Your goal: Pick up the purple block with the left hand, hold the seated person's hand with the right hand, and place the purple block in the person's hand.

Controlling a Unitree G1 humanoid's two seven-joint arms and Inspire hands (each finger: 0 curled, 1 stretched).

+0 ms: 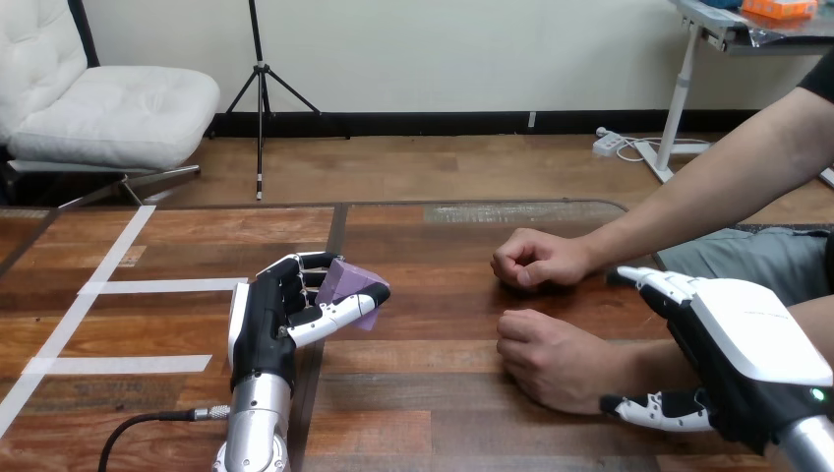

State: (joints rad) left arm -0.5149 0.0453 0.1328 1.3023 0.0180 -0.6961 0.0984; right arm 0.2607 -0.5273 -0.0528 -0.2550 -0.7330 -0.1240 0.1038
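Note:
My left hand is raised over the middle of the table, shut on the purple block, which is pinched between thumb and fingers. The person's two hands rest on the table at the right, both loosely fisted: a far hand and a near hand. My right hand is at the lower right, beside the near hand's wrist. Its fingers reach out above the wrist and its thumb lies below it, so the wrist sits in the gap. I see nothing curled round the wrist.
White tape lines mark the wooden table at the left. A black cable lies by my left forearm. The person's forearms come in from the right edge.

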